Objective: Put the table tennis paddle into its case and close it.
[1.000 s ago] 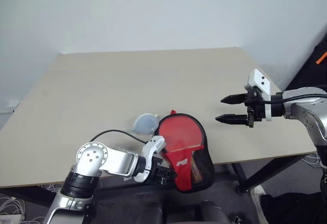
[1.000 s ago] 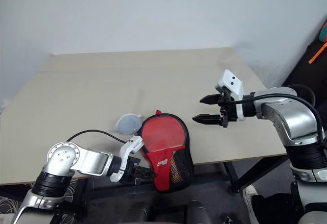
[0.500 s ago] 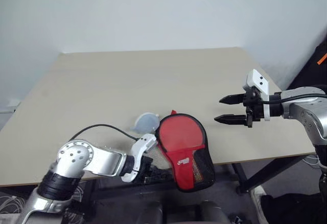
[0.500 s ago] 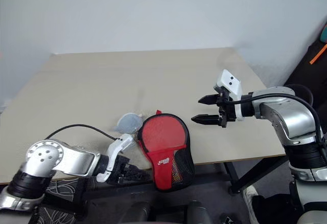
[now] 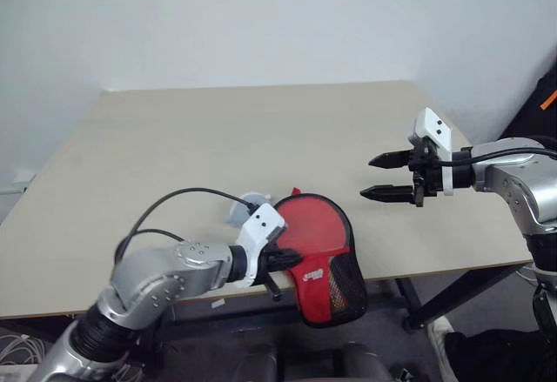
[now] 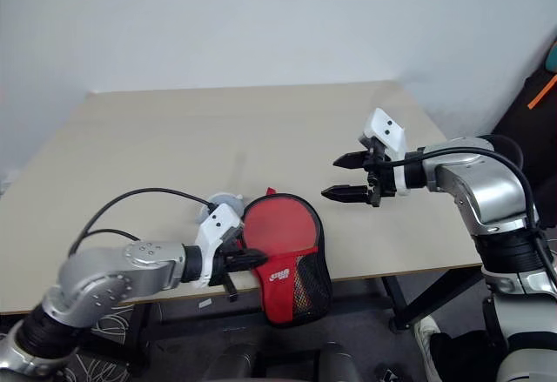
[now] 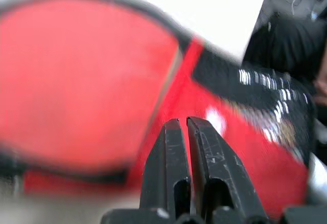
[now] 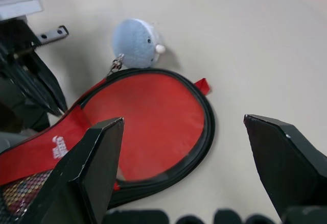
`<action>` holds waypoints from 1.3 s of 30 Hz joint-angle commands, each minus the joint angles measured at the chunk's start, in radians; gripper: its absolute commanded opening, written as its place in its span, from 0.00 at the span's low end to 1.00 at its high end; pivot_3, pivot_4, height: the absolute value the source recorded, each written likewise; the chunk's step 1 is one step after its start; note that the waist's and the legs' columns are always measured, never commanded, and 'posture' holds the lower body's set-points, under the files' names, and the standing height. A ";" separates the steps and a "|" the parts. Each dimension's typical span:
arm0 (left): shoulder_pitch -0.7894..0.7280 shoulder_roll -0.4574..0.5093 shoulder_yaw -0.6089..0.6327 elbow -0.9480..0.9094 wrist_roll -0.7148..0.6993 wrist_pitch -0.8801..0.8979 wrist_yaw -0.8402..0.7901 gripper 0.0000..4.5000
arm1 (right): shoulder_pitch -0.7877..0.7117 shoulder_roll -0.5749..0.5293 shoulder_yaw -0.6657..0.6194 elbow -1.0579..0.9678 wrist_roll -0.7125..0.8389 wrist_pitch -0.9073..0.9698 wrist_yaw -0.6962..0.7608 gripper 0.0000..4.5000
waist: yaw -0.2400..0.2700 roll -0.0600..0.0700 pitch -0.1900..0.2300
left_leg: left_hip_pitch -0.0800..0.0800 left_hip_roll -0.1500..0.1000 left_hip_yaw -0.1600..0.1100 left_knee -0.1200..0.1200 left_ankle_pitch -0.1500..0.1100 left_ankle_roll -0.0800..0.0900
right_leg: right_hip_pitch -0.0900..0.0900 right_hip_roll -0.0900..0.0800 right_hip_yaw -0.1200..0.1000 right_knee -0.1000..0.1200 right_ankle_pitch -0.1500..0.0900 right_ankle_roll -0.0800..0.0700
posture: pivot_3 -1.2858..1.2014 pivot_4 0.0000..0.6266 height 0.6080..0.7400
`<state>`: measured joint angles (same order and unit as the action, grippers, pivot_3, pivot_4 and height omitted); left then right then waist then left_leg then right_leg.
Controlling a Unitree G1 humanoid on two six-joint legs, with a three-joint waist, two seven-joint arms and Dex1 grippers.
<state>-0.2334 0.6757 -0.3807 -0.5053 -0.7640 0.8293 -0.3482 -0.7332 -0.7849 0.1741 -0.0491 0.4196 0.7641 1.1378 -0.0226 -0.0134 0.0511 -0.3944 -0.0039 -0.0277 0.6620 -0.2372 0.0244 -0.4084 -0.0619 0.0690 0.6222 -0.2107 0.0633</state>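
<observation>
A wide beige table (image 5: 218,156) spreads in front of me, against a pale wall. Near its front edge, a little right of centre, lies the case (image 5: 322,256), black-edged, with the table tennis paddle (image 5: 315,232) showing red through its clear side. The round end rests on the table; the narrow mesh end with the red logo patch overhangs the edge toward me, so its long axis runs roughly from me outward. Just beside the round end, on my left, sits a small grey-blue plush charm (image 5: 248,208).

My left gripper (image 5: 287,262) is right at the case's near left edge, fingers pressed together; I cannot tell whether they pinch anything. My right gripper (image 5: 379,177) hovers over the table, well apart from the case on its right, jaws spread wide and empty. My left arm is much the nearer for closing the case.
</observation>
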 commanded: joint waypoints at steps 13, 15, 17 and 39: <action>0.065 -0.228 -0.032 0.292 0.373 -0.364 -0.198 0.02 | -0.266 0.349 0.118 0.366 -0.148 -0.047 -0.104 0.91 | -0.001 0.001 -0.001 | 0.000 0.001 0.000 0.000 0.000 0.001 | 0.000 0.001 0.000 0.002 0.002 0.002 | 0.52 0.00 1.00; 0.069 -0.244 -0.032 0.303 0.395 -0.379 -0.211 0.02 | -0.298 0.407 0.127 0.431 -0.166 -0.053 -0.120 0.91 | -0.003 0.002 -0.001 | 0.000 0.001 0.000 0.000 0.000 0.001 | -0.001 0.001 0.000 0.002 0.002 0.002 | 0.52 0.00 1.00; 0.071 -0.257 -0.041 0.314 0.420 -0.393 -0.229 0.02 | -0.325 0.465 0.135 0.496 -0.183 -0.066 -0.129 0.91 | -0.002 0.002 -0.001 | 0.000 0.001 -0.001 0.000 0.000 0.001 | -0.001 0.001 0.000 0.002 0.004 0.000 | 0.52 0.00 1.00; 0.130 -0.262 -0.001 0.278 0.499 -0.405 -0.319 0.02 | -0.537 0.862 0.074 1.194 -0.345 -0.389 -0.252 0.91 | -0.033 0.007 -0.001 | 0.000 0.001 -0.006 -0.002 0.000 0.000 | 0.000 0.003 -0.003 0.003 0.005 -0.002 | 0.52 0.00 1.00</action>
<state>-0.1143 0.4101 -0.3758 -0.2033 -0.2820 0.4175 -0.6557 -1.2353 0.0684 0.2704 1.1478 0.0857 0.4088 0.8944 -0.0558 -0.0068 0.0503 -0.3944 -0.0024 -0.0340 0.6598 -0.2372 0.0242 -0.4088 -0.0587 0.0660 0.6248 -0.2059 0.0614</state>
